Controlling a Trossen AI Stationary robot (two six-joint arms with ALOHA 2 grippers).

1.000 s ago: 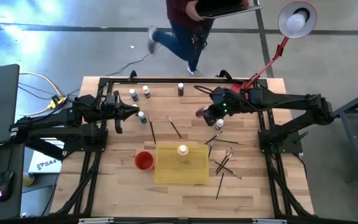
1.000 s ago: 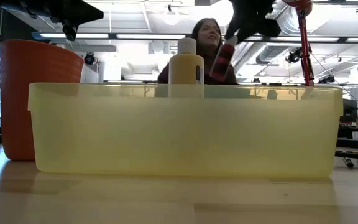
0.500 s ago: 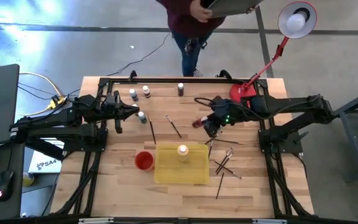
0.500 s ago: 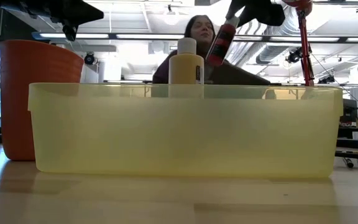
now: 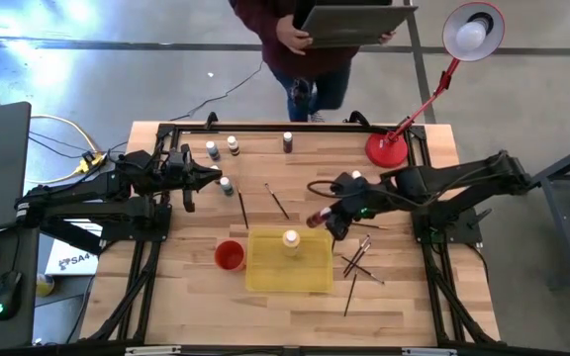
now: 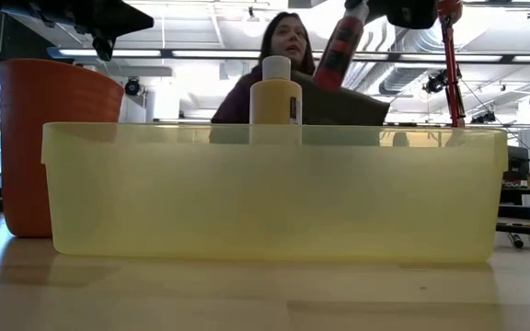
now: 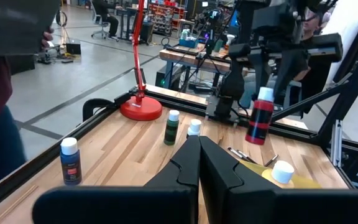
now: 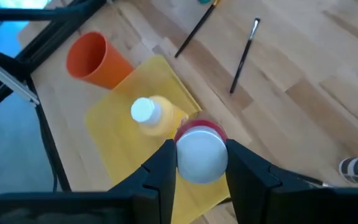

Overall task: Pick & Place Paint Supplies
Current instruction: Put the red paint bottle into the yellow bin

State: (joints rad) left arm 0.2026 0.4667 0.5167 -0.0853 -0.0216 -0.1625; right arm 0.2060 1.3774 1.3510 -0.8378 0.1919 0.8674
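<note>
Paint supplies on wood table: one bottle held aloft, one in tray.

Left gripper (image 5: 209,176): jaws pressed together, empty, beside a green bottle (image 5: 227,185) at table's left. Red cup (image 5: 229,255) next to yellow tray (image 5: 265,277); yellowish bottle (image 5: 291,239) stands upright inside the tray. Right gripper (image 5: 331,215): clamped on a red bottle (image 5: 315,219), tilted, in the air just off the tray's far right corner. Brushes (image 5: 359,259) scattered right of tray.

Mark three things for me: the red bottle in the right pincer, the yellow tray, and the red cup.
red bottle (image 7: 259,123), left wrist view, on its red body.
yellow tray (image 5: 310,281), high view, on its bare floor.
red cup (image 8: 91,57), right wrist view, on its outer wall.
</note>
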